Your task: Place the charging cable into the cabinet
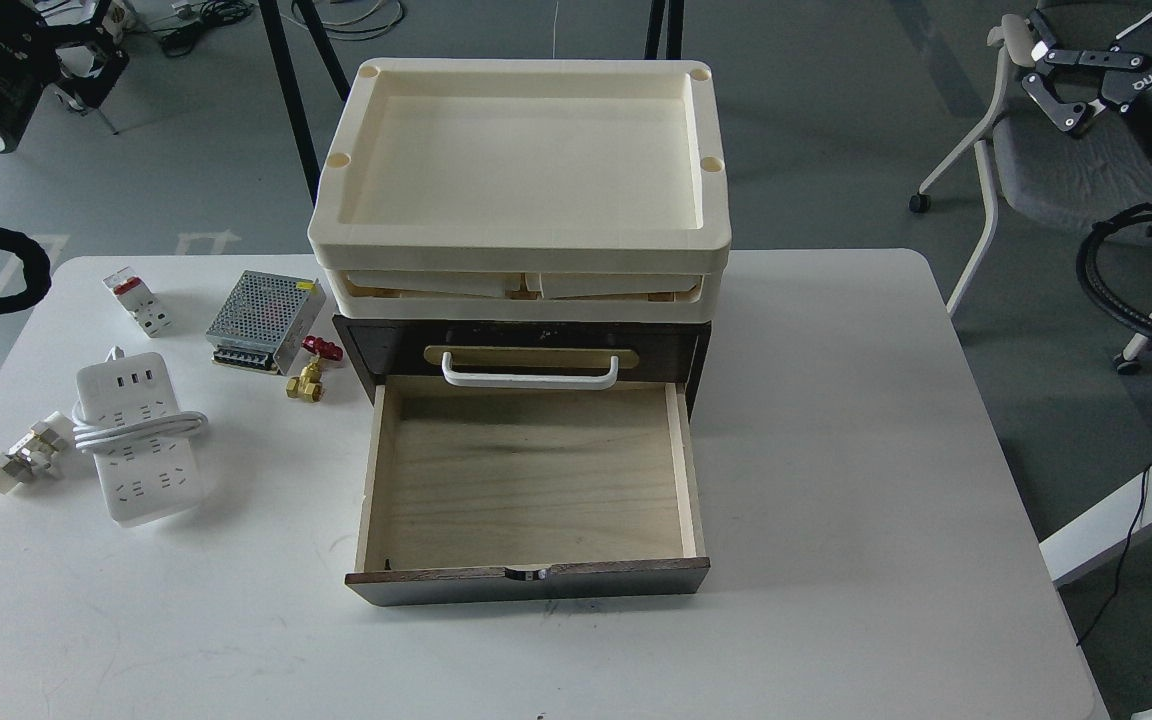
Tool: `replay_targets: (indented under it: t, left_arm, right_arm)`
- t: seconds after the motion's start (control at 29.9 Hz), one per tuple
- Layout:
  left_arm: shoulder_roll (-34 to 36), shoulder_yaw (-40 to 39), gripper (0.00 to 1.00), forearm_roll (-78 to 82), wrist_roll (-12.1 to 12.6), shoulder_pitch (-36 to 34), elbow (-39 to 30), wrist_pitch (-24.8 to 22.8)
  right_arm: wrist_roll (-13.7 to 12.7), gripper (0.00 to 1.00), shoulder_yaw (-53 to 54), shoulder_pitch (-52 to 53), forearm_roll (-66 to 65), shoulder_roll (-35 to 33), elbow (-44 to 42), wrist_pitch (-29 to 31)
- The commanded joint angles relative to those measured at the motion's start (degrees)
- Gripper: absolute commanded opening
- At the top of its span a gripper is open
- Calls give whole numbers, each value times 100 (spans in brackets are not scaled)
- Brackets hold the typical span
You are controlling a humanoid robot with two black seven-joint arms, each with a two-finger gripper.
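White charging cable (134,437) lies on our bench (836,450), well below our left fingers (86,65), whose state we cannot tell. Our right fingers (1051,80) spread open, far right of the cabinet (526,580), its drawer pulled out.

The table (836,450) has a smooth, matt white top. On it the cabinet (376,350) is dark brown wood, its open drawer (531,470) lined with pale, grained wood; the handle (530,378) looks like glossy white plastic on a brass-coloured plate. The trays (521,240) on top are matt cream plastic. Near the left edge, the charging cable (136,440) is smooth white plastic, the power supply (264,318) perforated bare metal, the valve (308,380) shiny brass
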Motion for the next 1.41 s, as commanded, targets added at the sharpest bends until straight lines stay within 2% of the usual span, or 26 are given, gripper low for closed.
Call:
replay_targets:
  t: [0.0, 0.1, 0.2, 0.27, 0.33, 0.4, 0.43, 0.47, 0.6, 0.64, 0.77, 0.84, 0.9, 1.07, 1.17, 1.27, 1.37]
  left_arm:
    - [-21, 34, 100, 8, 105, 6, 233, 1]
    - [-21, 25, 100, -1, 281, 6, 304, 1]
    - [-21, -72, 100, -80, 299, -11, 478, 1]
    - [49, -72, 100, -141, 230, -11, 933, 1]
    - [-91, -142, 100, -247, 273, -11, 1680, 1]
    - [-406, -238, 100, -308, 221, -29, 1973, 1]
    - [-582, -352, 100, -335, 159, -46, 1982, 1]
    - [-732, -579, 100, -361, -7, -46, 1991, 1]
    - [-1023, -1547, 100, -388, -903, -2, 1982, 1]
    - [-1058, -1714, 100, -405, -971, -3, 1974, 1]
    - [-1058, -2304, 100, -431, -971, 24, 1877, 1]
    - [-927, -2278, 100, -397, -971, 59, 1501, 1]
    - [-525, -2095, 100, -335, -971, 181, 817, 1]
    - [1223, -1522, 100, 217, -971, 515, -1757, 1]
    - [2112, -1548, 100, 831, -971, 709, -2901, 1]
    - [2745, -1557, 100, 1684, -971, 718, -3387, 1]
    - [3133, -1601, 100, 2913, -971, 709, -3484, 1]
  right_arm:
    - [-1, 100, 4, -1, 0, 8, -4, 0]
    - [-1, 100, 4, -1, 0, 8, -4, 0]
    - [-1, 100, 13, -1, 0, 8, -4, 0]
    - [-1, 100, 13, -1, 0, 8, -4, 0]
    - [-1, 100, 39, 8, 0, 16, -4, 0]
    - [-1, 100, 144, 8, 0, 16, -4, 0]
    - [-10, 100, 188, 8, 0, 42, -4, 0]
    - [-10, 100, 215, 8, 0, 43, -13, 0]
    - [-1, 100, 241, 17, 0, 52, -48, 0]
    - [-10, 100, 241, 17, 0, 52, -48, 0]
    - [-1, 100, 241, -1, 0, 8, -48, 0]
    - [-1, 100, 241, -27, 0, -1, -57, 0]
    - [-10, 100, 250, -62, 0, -10, -92, 0]
    - [-1, 100, 241, -80, 0, -36, -163, 0]
    - [8, 100, 250, -124, 0, -28, -163, 0]
    - [8, 100, 259, -176, 9, -28, -163, 0]
    - [8, 100, 259, -212, 9, -36, -145, 0]
